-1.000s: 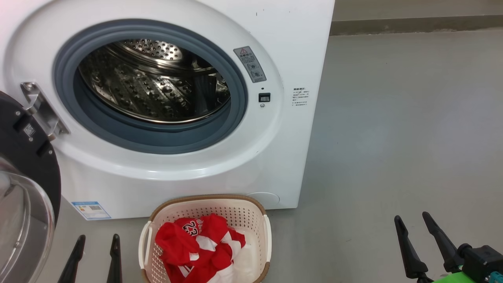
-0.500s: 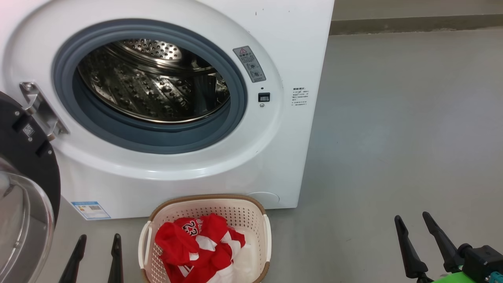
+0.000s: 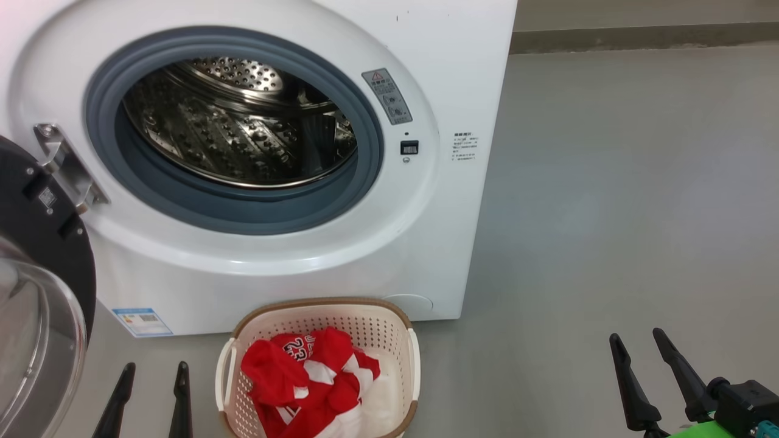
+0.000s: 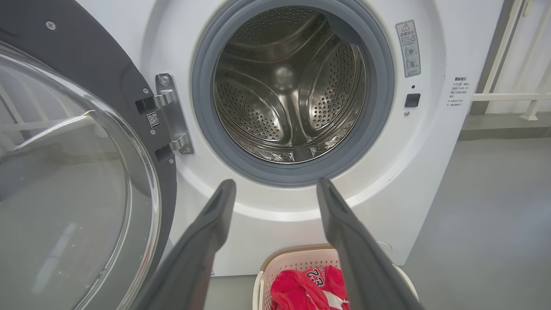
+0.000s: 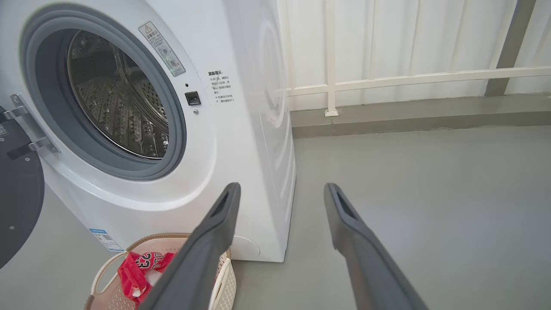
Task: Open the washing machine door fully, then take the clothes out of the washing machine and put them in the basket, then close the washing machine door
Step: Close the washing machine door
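Reading off head view: washing machine takes up 10 to 12 o'clock, a white front-loader standing on grey floor. Washing machine door is swung open on its steel hinge at 8 o'clock. It has a black rim and a clear glass bowl bulging toward the camera, partly cut off by the frame edge. Drum shows bare perforated steel, ringed by the grey gasket. Left wrist view looks straight in and shows the same bare steel.

Basket is at 6 o'clock, on the floor just in front of the machine's base; can't tell if they touch. Clothes are in the basket: red with white stripes, number 23 facing up, bunched toward the basket's 9 o'clock side. Blue label sits on the machine's lower corner, at 10 o'clock from the basket.

Left gripper is at 7 o'clock, between door and basket and clear of both. Its fingers are spread wide with nothing between them. Right gripper is at 4 o'clock over bare floor, well apart from basket and machine, also spread wide and empty. In right wrist view its fingers point past the machine's front corner, with part of the machine and floor in the gap.
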`<state>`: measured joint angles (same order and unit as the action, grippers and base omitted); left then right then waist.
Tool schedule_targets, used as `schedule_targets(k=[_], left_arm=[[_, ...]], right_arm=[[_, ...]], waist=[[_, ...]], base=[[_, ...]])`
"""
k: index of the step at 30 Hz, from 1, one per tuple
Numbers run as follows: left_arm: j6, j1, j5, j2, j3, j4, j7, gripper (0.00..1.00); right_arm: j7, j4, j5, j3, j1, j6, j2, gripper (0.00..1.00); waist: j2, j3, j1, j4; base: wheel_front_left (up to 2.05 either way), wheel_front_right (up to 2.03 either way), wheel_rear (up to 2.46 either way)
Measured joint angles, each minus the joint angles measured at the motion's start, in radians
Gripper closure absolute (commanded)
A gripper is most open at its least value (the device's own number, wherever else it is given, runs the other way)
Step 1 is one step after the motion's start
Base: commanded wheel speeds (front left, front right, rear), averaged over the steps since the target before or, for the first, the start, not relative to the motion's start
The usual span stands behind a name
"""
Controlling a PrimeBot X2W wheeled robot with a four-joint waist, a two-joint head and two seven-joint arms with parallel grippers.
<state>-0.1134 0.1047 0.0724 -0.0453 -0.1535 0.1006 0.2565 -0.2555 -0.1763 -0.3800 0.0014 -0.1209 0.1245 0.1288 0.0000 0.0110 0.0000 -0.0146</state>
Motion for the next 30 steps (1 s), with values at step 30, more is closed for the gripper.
schedule_targets(k=[30], left_arm=[[-0.003, 0.0, -0.003, 0.001, 0.001, -0.006, 0.0, 0.0]], right_arm=[[0.0, 0.0, 0.0, -0.009, 0.0, 0.0, -0.006, 0.0]], waist=[[0.0, 0.006, 0.0001, 0.001]], base=[[-0.8, 0.8, 0.0]])
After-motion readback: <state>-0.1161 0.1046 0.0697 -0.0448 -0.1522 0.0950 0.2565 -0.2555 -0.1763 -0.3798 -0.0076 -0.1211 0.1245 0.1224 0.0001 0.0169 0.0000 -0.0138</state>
